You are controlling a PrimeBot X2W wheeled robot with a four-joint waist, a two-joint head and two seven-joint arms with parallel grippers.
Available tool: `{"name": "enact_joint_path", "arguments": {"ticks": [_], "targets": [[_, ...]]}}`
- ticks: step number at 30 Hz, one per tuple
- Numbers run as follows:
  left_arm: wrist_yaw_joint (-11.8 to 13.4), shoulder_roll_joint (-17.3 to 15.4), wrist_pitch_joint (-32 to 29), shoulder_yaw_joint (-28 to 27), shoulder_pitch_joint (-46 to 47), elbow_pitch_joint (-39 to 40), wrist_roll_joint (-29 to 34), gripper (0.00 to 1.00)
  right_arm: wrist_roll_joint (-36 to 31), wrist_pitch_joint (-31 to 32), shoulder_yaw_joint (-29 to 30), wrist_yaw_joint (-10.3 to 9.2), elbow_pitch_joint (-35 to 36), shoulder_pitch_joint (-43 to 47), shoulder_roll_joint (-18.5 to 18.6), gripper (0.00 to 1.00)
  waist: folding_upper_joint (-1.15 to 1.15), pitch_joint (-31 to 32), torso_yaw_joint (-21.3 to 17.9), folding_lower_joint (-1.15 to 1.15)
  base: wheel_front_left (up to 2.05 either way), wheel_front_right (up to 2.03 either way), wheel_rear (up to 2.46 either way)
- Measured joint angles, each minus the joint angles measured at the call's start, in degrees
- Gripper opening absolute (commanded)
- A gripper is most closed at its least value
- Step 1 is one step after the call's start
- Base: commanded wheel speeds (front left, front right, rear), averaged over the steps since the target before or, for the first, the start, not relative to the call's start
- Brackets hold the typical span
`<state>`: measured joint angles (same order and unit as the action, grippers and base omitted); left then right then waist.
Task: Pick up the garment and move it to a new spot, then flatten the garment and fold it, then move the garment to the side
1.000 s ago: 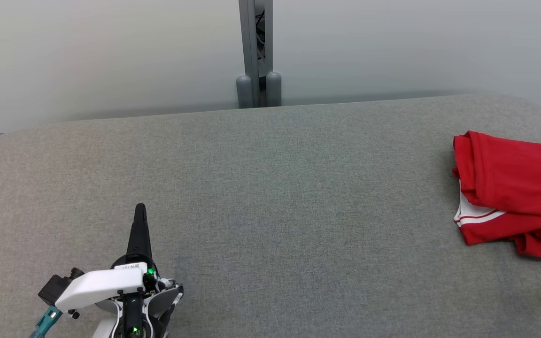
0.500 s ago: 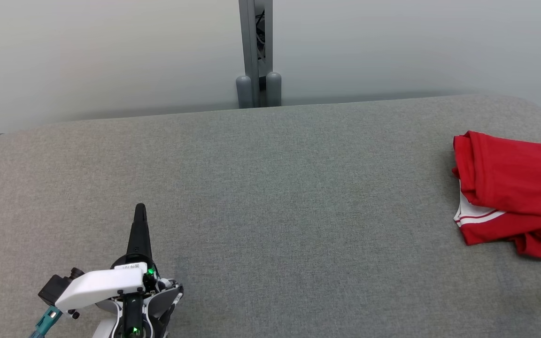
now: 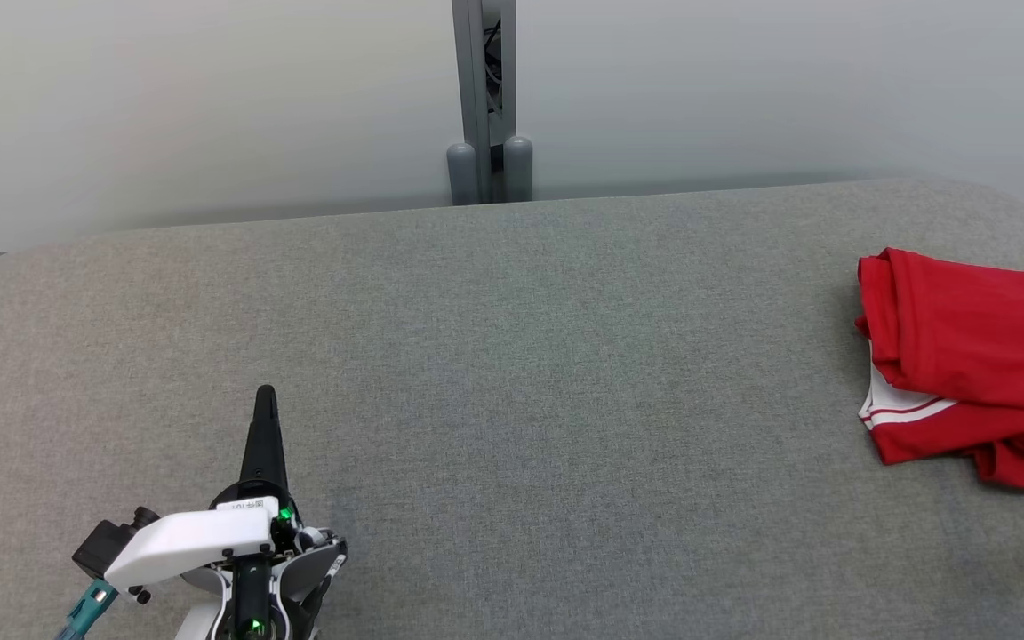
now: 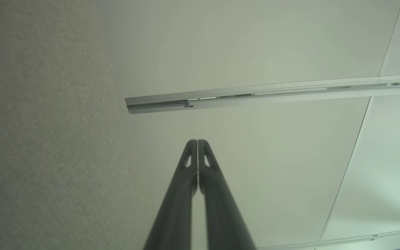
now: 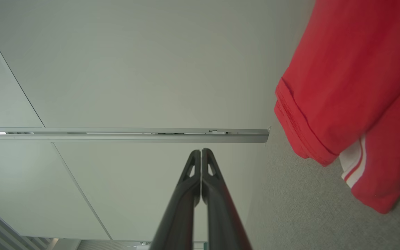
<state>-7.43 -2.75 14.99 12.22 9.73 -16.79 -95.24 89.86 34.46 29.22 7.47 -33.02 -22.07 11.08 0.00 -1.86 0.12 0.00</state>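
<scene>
Nothing has shifted since the earlier frames. At the right edge of the frame, the folded red fabric garment with white striped trim point(image 3: 965, 356) lies on the grey felt-covered surface point(image 3: 512, 338). Both the left gripper point(image 3: 265, 393), lower left, and the right gripper point(image 5: 201, 151) have their jaws pressed together, empty.

The red garment point(image 3: 974, 356) lies folded in a loose bundle at the far right, cut off by the head view's edge. White trim with 1 red stripe peeks from its near-left corner.
</scene>
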Motion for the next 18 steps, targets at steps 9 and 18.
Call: {"name": "enact_joint_path", "arguments": {"ticks": [9,18], "targets": [[0.0,0.0,0.0,0.0,0.0,0.0,0.0,0.0,0.0,0.01,0.0,0.0,0.0,0.0,0.0,0.0,0.0,0.0,0.0,0.0,0.0,0.0,0.0],[0.0,0.0,0.0,-0.01,0.0,0.0,0.0,0.0,0.0,0.01,-0.02,0.0,0.0,0.0,0.0,0.0,0.0,0.0,0.0,0.0,0.0,0.0,0.0]]}}
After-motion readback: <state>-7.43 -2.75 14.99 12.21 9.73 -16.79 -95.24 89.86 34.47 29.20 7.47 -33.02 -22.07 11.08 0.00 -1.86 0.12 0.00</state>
